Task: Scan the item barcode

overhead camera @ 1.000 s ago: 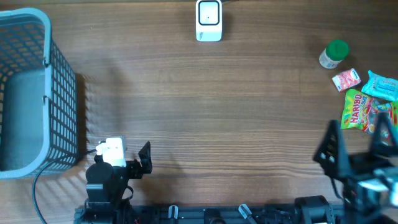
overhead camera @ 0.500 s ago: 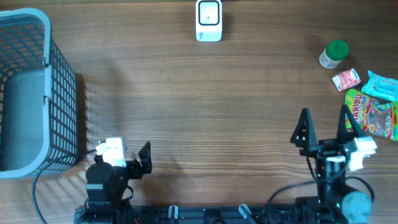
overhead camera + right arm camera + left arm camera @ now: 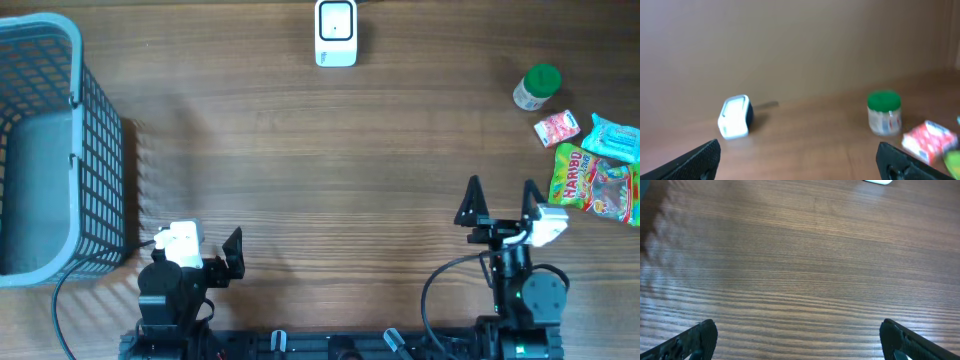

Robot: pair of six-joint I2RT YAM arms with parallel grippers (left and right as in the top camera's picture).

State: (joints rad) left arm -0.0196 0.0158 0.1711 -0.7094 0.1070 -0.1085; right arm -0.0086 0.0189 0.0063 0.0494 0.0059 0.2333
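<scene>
Shows brown wood-grain table (image 3: 350, 180) with tall blue-grey plastic mesh basket (image 3: 100, 150) at far left, plus right gripper (image 3: 500, 205) and left gripper (image 3: 205, 250) at near edge, jaws of both spread wide, nothing held. Puts green-yellow Haribo candy bag (image 3: 590, 180) flat just right of and slightly beyond right gripper, so nearer arm by far; lettering runs roughly front-to-back, long axis unclear since frame edge crops bag. Leaves small white box-shaped barcode scanner (image 3: 336, 32) at far edge centre, well apart from bag, up-left.

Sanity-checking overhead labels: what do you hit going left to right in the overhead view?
Basket → left claw → scanner → right claw → blue packet
</scene>
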